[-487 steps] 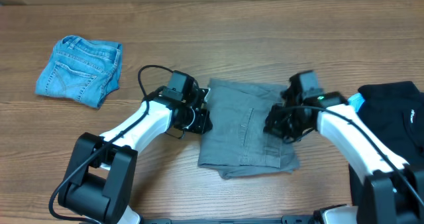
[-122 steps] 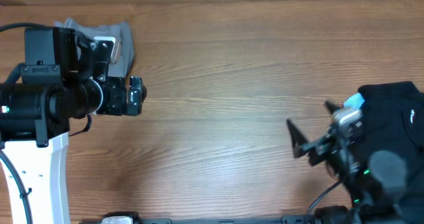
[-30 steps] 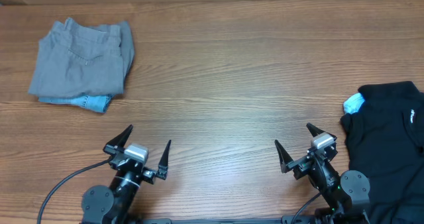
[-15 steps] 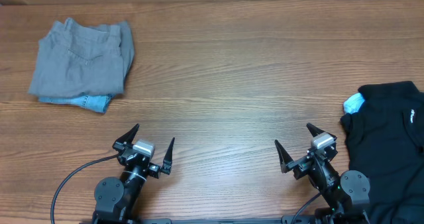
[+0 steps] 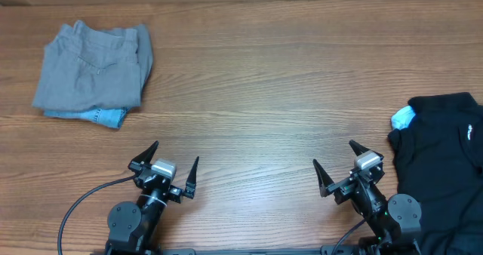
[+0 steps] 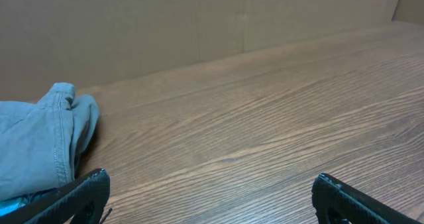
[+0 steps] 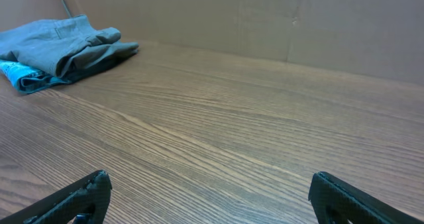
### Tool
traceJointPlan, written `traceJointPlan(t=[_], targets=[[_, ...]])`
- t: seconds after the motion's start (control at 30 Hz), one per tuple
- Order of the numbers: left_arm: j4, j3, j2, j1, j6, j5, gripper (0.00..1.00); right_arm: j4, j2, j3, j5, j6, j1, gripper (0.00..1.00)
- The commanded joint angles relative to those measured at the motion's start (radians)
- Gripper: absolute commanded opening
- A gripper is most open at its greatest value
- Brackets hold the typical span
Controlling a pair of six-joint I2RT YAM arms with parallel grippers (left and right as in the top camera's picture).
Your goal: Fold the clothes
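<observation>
My left gripper [image 5: 175,153] and right gripper [image 5: 333,154] stand open and empty. Grey shorts [image 5: 94,66] lie folded far left. Black garment [image 5: 445,157], near right, looks limp and light; I'd pinch its far corners.

This looks like a robotics lab station, not a home. My left end effector [image 5: 176,150] and right end effector [image 5: 332,152] rise from motor housings at the near edge of a wood-grain worktop [image 5: 264,96]. A black cable [image 5: 94,191] trails from my left arm, and plain brown cardboard-like panels [image 6: 165,25] wall off the far edge.
</observation>
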Motion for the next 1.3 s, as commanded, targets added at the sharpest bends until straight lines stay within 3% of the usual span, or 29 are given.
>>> traceJointPlan(t=[0.0, 1.27], targets=[[0.007, -0.006, -0.01, -0.006, 0.019, -0.005, 1.0, 0.006, -0.01, -0.006, -0.004, -0.003, -0.005, 1.0], [0.007, -0.006, -0.01, -0.006, 0.019, -0.005, 1.0, 0.006, -0.01, -0.006, -0.004, -0.003, -0.005, 1.0]])
